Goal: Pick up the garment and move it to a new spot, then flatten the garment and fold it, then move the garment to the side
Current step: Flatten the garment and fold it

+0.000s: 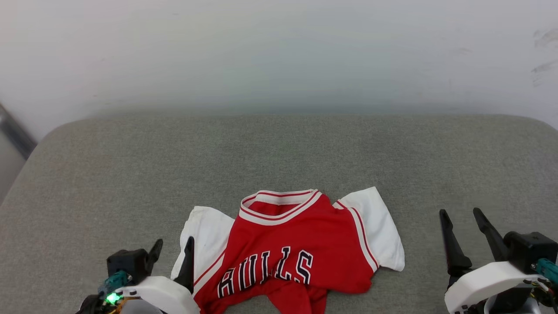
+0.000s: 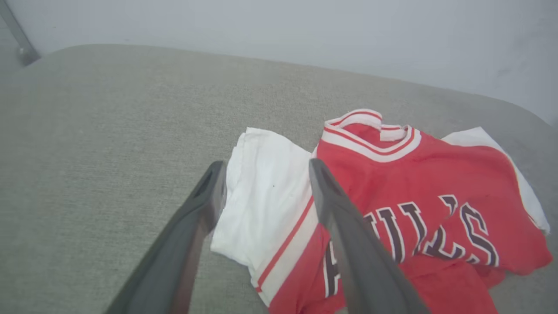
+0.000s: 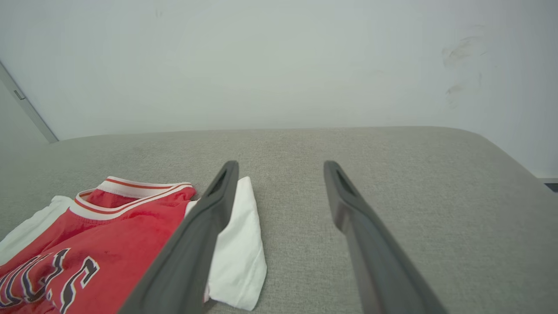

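We see the shirt (image 1: 287, 244) lying front-up at the near middle of the grey woven cushion (image 1: 130, 174), its soft red hem bunched. Our left gripper (image 1: 173, 244) stands wide and empty over the white sleeve on the left. Our right gripper (image 1: 461, 213), equally wide and empty, sits apart to the right. A pale wall (image 1: 279, 52) rises at the far side.

A grey-green woven fabric surface (image 1: 279, 148) with rounded far corners spreads wide and meets a plain pale wall (image 1: 279, 52) behind it. Dark scuff marks (image 1: 545, 38) smudge the wall at the upper right. At the far left a grey metal strip (image 1: 17, 133) runs slantwise down beside the surface's corner. The light is soft and even, with a faint shadow along the surface's far edge.
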Robot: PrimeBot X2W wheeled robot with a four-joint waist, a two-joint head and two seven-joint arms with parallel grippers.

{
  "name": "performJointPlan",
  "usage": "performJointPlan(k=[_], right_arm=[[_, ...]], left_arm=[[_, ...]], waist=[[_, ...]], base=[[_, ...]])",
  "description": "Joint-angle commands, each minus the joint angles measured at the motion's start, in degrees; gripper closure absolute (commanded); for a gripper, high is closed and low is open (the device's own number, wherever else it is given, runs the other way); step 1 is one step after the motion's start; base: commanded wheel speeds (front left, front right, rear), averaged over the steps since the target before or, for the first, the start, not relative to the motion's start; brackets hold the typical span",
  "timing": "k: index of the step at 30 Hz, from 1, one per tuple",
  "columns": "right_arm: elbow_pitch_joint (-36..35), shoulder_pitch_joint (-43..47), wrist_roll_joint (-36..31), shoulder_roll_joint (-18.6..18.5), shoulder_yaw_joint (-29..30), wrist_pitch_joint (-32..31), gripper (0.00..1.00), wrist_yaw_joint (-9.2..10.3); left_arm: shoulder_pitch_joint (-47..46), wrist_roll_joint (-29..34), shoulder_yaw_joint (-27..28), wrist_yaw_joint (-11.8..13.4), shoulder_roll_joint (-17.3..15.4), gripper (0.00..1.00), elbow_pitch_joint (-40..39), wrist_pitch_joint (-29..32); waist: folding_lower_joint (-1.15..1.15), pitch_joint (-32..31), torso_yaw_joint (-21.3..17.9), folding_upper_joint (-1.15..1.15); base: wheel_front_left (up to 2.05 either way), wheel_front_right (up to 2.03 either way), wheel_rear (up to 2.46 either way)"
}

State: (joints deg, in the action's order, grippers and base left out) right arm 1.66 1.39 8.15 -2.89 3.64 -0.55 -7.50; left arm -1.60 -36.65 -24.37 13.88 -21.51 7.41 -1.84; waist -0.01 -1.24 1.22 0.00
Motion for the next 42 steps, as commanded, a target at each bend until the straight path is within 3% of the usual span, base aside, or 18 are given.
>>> performJointPlan(k=[1,8,19,25,34,42], right_arm=[[-0.5,0.9,-0.2,0.0,0.4,-0.2,0.0,0.02],[-1.3,1.7,0.2,0.0,1.6,-1.6,0.0,0.02],[2.1,-1.6,2.6,0.0,7.0,-9.6,0.0,0.02],[5.3,-7.4,6.2,-0.1,8.2,-19.7,0.0,0.02],[8.1,-18.3,8.3,-3.9,7.4,-42.0,0.0,0.02],[10.9,-22.4,7.8,-4.5,4.6,-50.9,0.0,0.02]], left_arm=[[-0.7,0.8,0.4,0.3,-0.4,0.0,-0.8,-1.6],[-2.7,4.2,2.0,0.6,-2.0,0.0,-3.9,-8.6],[-4.9,5.3,2.3,1.0,-2.3,0.0,-6.9,-9.9],[-6.8,5.6,1.9,0.8,-1.5,0.0,-7.6,-10.4],[-11.4,5.8,1.4,-1.3,0.6,0.0,-6.0,-11.8],[-13.4,5.6,1.8,-2.9,2.3,0.0,-3.2,-12.9]], waist=[[0.01,-0.2,-0.2,0.0],[0.01,-0.8,-0.8,0.0],[0.01,1.8,1.1,0.0],[0.01,6.2,4.0,0.0],[0.01,13.6,9.8,0.0],[0.01,16.2,12.6,0.0]], base=[[0.0,0.0,0.0],[0.0,0.0,0.0],[0.0,0.0,0.0],[0.0,0.0,0.0],[0.0,0.0,0.0],[0.0,0.0,0.0]])
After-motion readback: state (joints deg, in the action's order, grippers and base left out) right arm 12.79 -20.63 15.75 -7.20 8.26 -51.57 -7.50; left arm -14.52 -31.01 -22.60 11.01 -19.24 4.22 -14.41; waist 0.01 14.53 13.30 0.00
